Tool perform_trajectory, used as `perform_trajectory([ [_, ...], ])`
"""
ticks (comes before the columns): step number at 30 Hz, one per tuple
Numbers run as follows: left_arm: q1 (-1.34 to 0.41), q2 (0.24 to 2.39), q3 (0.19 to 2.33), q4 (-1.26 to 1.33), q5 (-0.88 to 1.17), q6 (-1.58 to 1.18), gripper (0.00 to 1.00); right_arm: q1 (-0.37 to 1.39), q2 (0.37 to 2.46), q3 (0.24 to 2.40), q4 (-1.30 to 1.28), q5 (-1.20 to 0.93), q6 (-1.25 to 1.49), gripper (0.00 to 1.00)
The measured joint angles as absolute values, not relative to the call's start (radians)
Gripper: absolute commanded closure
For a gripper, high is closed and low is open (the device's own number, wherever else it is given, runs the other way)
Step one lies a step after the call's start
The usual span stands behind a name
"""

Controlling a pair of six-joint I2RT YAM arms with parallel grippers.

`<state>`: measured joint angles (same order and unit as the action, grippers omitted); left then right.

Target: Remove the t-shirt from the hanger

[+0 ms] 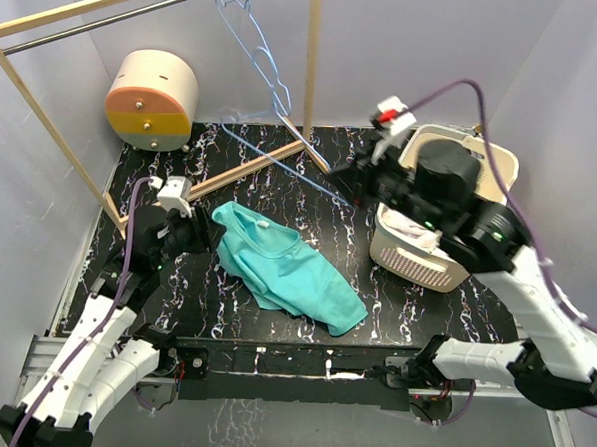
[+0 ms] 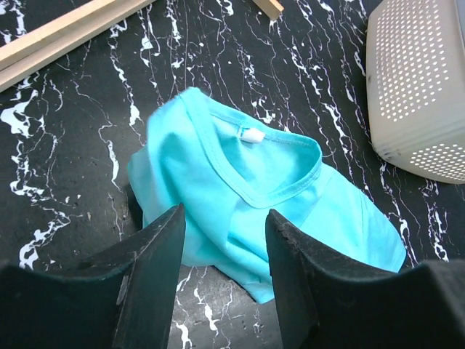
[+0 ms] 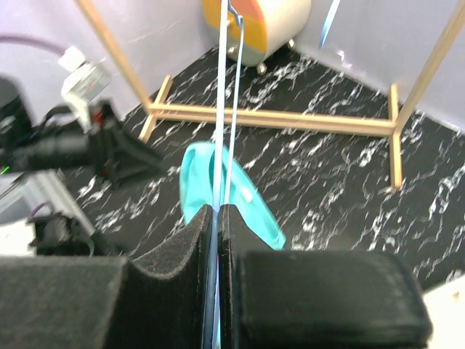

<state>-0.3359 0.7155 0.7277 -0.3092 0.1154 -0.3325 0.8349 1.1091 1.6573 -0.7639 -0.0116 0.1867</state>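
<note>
The teal t-shirt lies crumpled on the black marbled table, off the hanger. It also shows in the left wrist view and the right wrist view. The thin blue wire hanger in my right gripper is off the rail; another hangs on the rail. In the right wrist view that gripper is shut on the hanger's wire. My left gripper is open and empty just above the shirt's left edge, and its jaws frame the shirt's neckline.
A white perforated basket stands at the right under my right arm, and also shows in the left wrist view. A wooden rack with a metal rail and floor bars spans the back. A cream, orange and yellow drum sits back left.
</note>
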Motion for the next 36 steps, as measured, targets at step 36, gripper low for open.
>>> perform_trajectory([
  [36, -0.336, 0.565, 0.705, -0.376, 0.014, -0.334, 0.54, 0.776, 1.948, 2.209, -0.232, 0.135, 0.013, 0.88],
])
